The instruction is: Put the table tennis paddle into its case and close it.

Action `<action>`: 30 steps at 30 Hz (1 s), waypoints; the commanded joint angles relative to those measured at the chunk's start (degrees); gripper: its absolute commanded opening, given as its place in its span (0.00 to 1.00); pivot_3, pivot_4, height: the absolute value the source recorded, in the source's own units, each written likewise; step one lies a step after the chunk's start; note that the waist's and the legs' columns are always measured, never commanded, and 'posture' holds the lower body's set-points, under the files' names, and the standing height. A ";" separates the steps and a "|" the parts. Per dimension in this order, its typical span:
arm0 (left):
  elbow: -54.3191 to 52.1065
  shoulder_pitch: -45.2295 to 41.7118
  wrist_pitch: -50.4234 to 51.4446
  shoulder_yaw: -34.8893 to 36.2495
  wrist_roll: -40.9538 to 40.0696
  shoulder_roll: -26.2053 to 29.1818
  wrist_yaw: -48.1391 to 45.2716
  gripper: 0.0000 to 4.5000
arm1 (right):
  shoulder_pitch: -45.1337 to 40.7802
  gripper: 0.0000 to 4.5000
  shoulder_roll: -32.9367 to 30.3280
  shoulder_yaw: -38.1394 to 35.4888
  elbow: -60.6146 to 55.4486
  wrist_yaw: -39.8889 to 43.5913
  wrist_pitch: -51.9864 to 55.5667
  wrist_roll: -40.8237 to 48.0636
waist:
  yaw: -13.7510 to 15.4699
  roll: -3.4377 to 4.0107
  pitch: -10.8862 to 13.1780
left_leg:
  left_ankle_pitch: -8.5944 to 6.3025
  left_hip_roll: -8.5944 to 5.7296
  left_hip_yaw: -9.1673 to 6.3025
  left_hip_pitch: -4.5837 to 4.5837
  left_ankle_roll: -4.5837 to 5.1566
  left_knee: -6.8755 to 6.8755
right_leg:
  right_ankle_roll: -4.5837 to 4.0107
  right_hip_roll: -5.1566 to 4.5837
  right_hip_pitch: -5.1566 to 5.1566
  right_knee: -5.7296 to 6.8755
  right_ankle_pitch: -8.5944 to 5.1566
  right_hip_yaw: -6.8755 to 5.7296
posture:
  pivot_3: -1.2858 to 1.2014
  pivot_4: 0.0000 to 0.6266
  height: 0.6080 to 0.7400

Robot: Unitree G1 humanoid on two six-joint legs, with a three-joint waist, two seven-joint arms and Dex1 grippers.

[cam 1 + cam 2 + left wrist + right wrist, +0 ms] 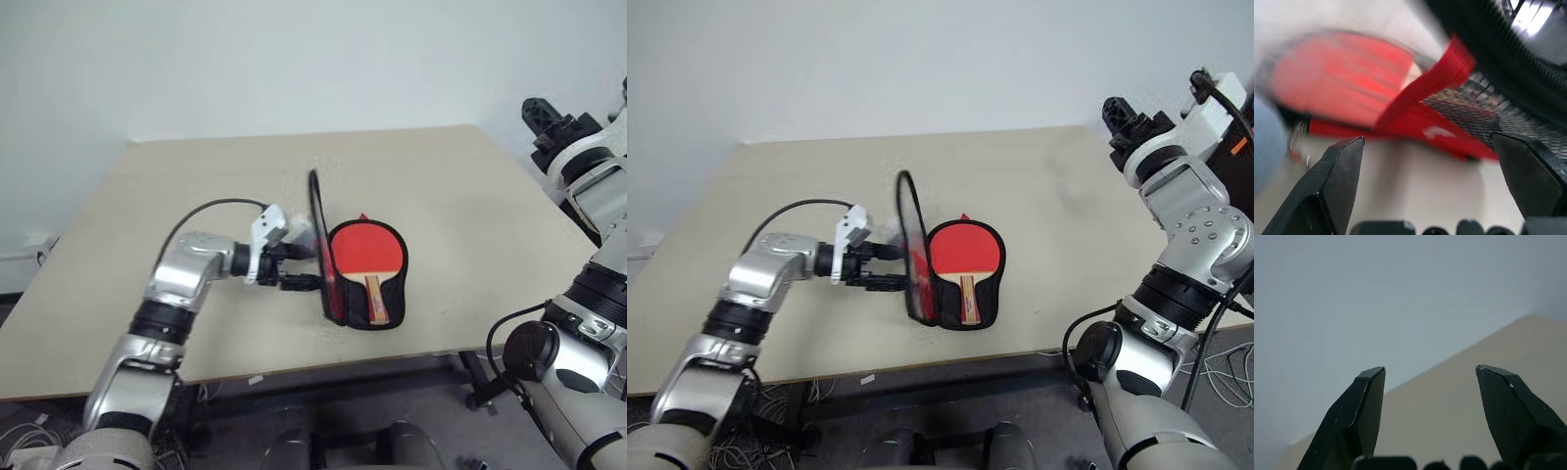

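Paddle (364, 253) lies in its case (338, 304) on the tabletop (460, 186), lid upright. Left gripper (306, 266), jaws open, beside the lid, could shove the case instead of folding it; right gripper (1427, 382) open, well apart

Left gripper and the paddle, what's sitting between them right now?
The case's raised flap stands on edge between the open left gripper and the paddle, seen in both eye views.
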 commanded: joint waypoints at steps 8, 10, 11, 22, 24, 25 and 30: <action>12.59 -5.60 -6.96 0.75 4.10 -9.58 7.99 1.00 | 2.70 0.71 1.64 4.96 -2.39 -1.01 -4.42 1.25 | 0.02 -0.01 0.00 | 0.03 -0.03 -0.06 -0.02 0.06 0.02 | -0.05 -0.04 0.00 0.01 0.04 -0.01 | 0.52 0.00 0.88; 10.94 -5.42 -2.37 3.10 1.58 -9.14 8.14 1.00 | 3.52 0.71 1.90 5.13 -2.35 -1.36 -4.80 1.31 | 0.02 -0.01 0.00 | 0.03 -0.03 -0.09 -0.02 0.07 0.02 | -0.05 -0.05 -0.01 0.01 0.03 0.00 | 0.52 0.00 0.88; 9.76 -5.17 -0.21 4.49 0.28 -8.85 8.38 1.00 | 3.85 0.71 2.07 5.20 -2.42 -1.61 -4.96 1.32 | 0.01 -0.01 0.00 | 0.03 -0.03 -0.14 -0.02 0.07 0.02 | -0.04 -0.05 -0.01 0.01 0.03 0.00 | 0.52 0.00 0.88; -7.63 2.05 31.45 9.09 -7.45 -4.11 16.34 1.00 | 5.45 0.71 3.74 5.65 0.52 -3.61 -7.04 1.25 | 0.09 -0.01 0.00 | 0.04 -0.01 -0.40 -0.01 0.09 0.05 | -0.04 -0.05 0.01 0.03 0.03 0.03 | 0.52 0.00 0.88; -7.26 2.14 34.78 9.58 -7.76 -5.55 19.23 1.00 | 5.78 0.71 3.91 5.50 0.43 -3.83 -7.15 1.56 | 0.12 -0.01 0.00 | 0.04 -0.01 -0.43 -0.02 0.11 0.07 | -0.02 -0.06 0.02 0.03 0.02 0.00 | 0.52 0.00 0.88; -6.83 1.97 36.12 9.90 -8.05 -6.22 20.35 1.00 | 5.88 0.71 3.99 5.41 0.38 -3.95 -7.20 1.66 | 0.18 -0.01 0.00 | 0.04 -0.03 -0.44 -0.02 0.11 0.08 | -0.01 -0.07 0.03 0.03 0.01 0.00 | 0.52 0.00 0.88; -1.75 -0.54 38.04 11.30 -8.12 -11.11 25.97 1.00 | 6.78 0.71 3.70 5.77 0.04 -4.27 -7.34 1.46 | 0.48 0.00 0.00 | 0.05 -0.05 -0.43 0.00 0.11 0.08 | -0.03 -0.08 0.06 0.03 0.03 -0.02 | 0.52 0.00 0.88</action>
